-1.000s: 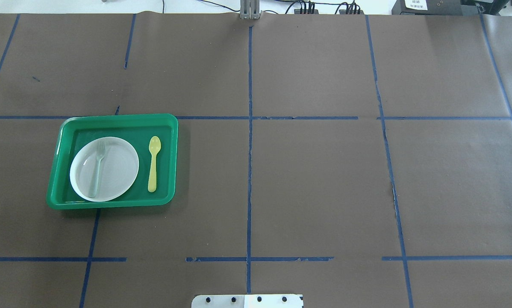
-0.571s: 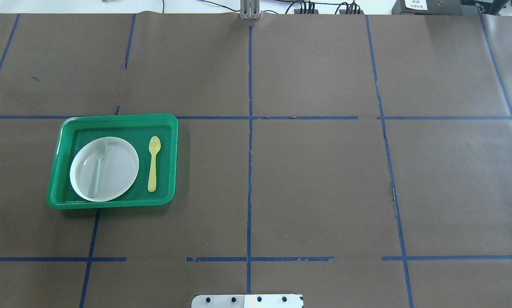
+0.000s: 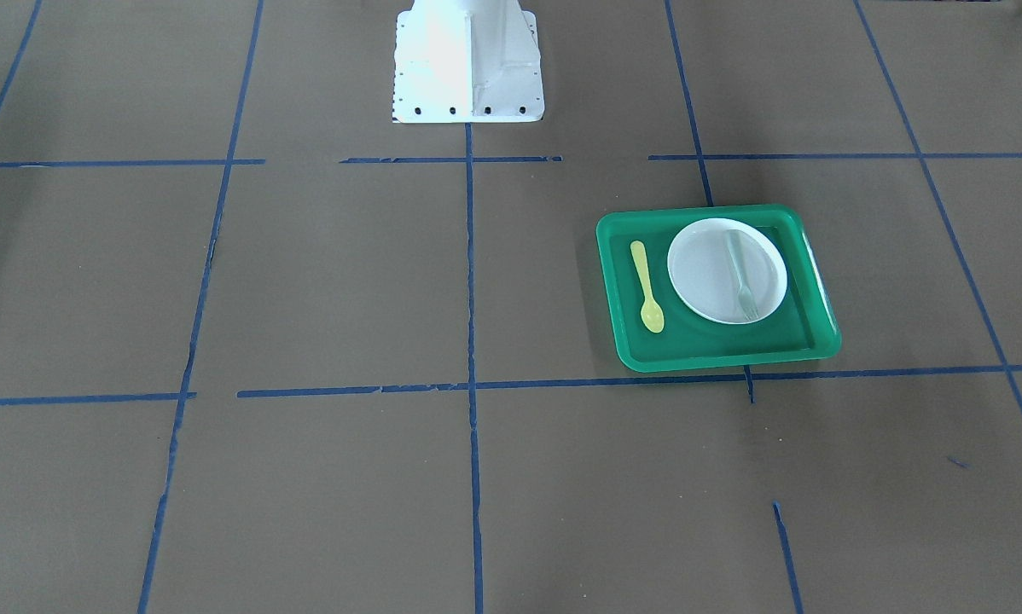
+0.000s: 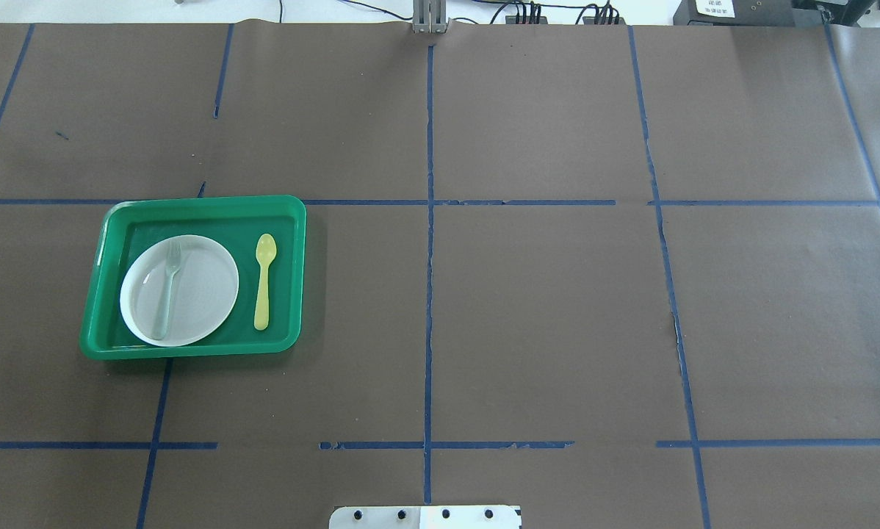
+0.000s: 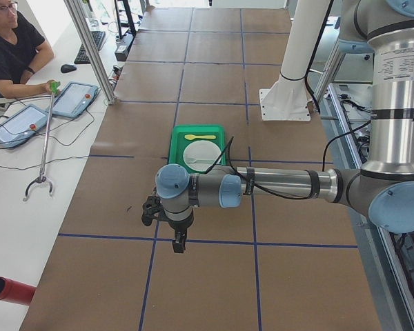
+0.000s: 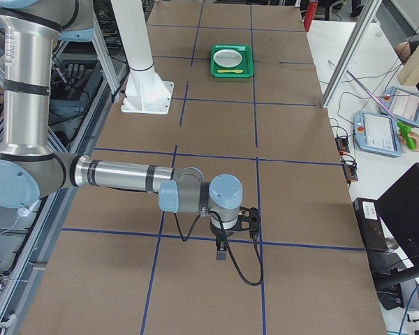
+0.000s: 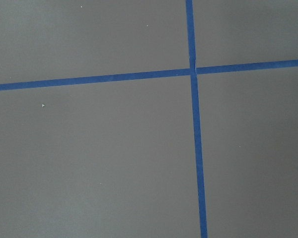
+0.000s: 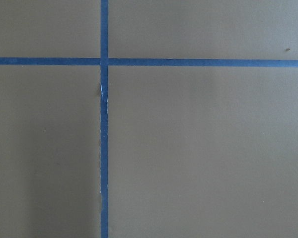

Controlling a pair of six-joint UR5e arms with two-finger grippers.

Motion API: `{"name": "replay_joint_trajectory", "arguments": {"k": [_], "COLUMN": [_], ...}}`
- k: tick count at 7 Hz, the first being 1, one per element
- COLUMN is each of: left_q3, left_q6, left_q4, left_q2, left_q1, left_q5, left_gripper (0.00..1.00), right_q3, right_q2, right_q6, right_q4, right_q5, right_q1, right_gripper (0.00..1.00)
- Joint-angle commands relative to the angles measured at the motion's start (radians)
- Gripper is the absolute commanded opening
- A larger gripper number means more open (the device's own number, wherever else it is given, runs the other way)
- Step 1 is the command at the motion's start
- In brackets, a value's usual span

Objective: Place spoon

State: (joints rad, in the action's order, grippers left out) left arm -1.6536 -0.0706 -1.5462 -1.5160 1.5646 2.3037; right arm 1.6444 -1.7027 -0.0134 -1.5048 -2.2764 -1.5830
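The pale yellow spoon (image 4: 264, 283) lies flat in the green tray (image 4: 190, 200), to the right of the white plate (image 4: 205, 294), its bowl towards the far side. It also shows in the front view (image 3: 647, 287). A grey-green fork (image 4: 168, 290) lies on the plate. Neither gripper shows in the overhead or front views. The left gripper (image 5: 177, 245) hangs over the table's left end, well away from the tray. The right gripper (image 6: 221, 252) hangs over the right end. I cannot tell whether either is open or shut. Both wrist views show only brown paper and blue tape.
Brown paper with blue tape lines (image 4: 429, 294) covers the table. The white robot base (image 3: 468, 60) stands at the near edge. An operator (image 5: 14, 48) sits at a side desk with tablets (image 5: 72, 98) and a grabber stick (image 5: 45, 138).
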Motion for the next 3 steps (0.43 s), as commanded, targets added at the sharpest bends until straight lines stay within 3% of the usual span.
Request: {"name": "replay_joint_trajectory", "arguments": {"k": [1,3], "left_q3": [0.000,-0.009], "left_q6": [0.002,0.002], "left_q4": [0.002,0.003], "left_q2": [-0.009,-0.006], "left_q1": [0.000,0.005], "left_q5": [-0.001,-0.001], "left_gripper": [1.00,1.00], "right_q3": [0.000,0.000], "right_q2": [0.000,0.000], "right_q6": [0.000,0.000], "right_q4": [0.000,0.000], "right_q5": [0.000,0.000], "right_q1": [0.000,0.000], "right_gripper": [1.00,1.00]}}
